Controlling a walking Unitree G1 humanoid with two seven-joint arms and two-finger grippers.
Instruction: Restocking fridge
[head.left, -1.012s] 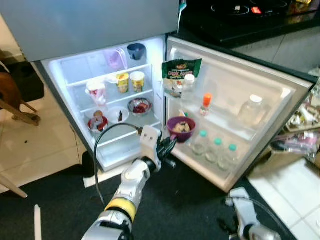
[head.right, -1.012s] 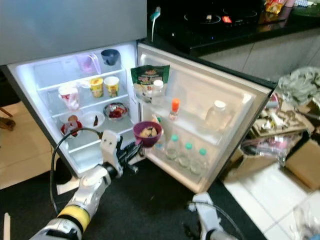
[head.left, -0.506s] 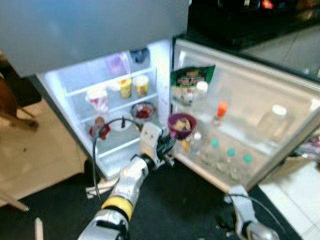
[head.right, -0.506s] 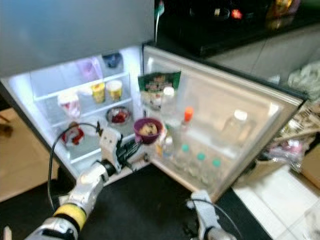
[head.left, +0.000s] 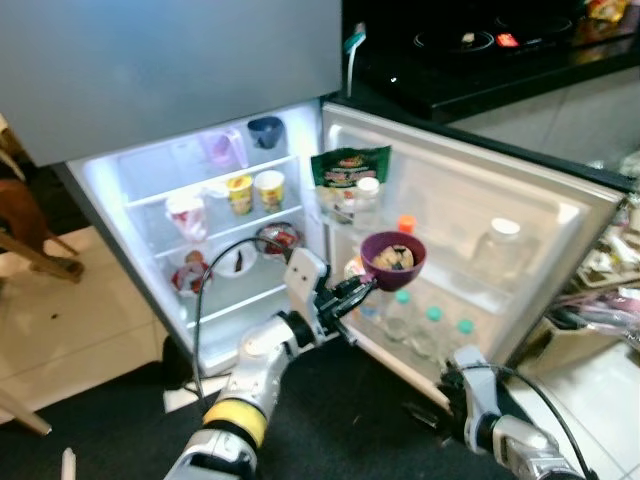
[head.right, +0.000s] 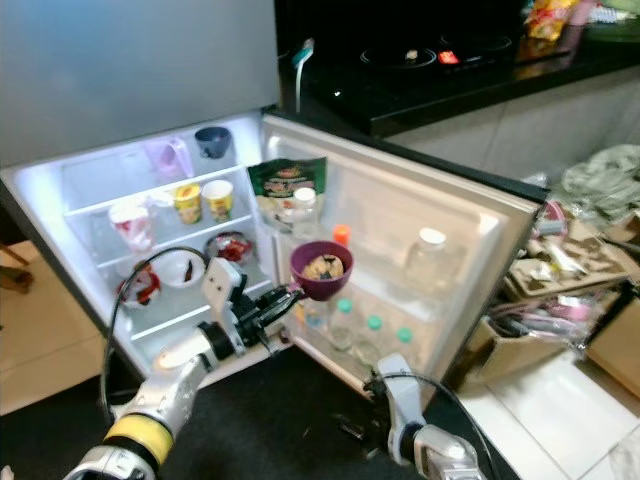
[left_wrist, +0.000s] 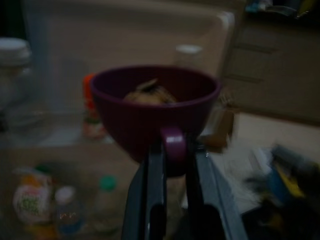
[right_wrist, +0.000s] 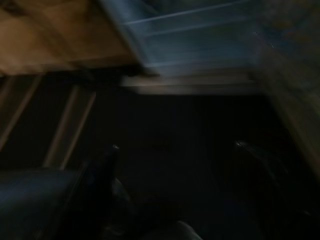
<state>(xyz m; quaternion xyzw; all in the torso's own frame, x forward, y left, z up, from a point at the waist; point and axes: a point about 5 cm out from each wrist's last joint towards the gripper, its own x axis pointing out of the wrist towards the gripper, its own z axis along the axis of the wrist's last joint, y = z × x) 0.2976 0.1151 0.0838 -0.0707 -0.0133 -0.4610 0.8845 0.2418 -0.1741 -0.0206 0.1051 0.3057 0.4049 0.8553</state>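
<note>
left end effector (head.left: 357, 289) grasping purple cup (head.left: 393, 262) handle, probably food inside, by fridge door (head.left: 520, 200)

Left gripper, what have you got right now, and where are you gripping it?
The left gripper holds the purple cup by its small side handle, pinched between both black fingers.

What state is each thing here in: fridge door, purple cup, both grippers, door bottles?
Fridge door: open.
Purple cup: held up by its handle, food inside.
Left gripper: shut on the cup's handle.
Right gripper: low and idle.
Door bottles: upright, capped.
</note>
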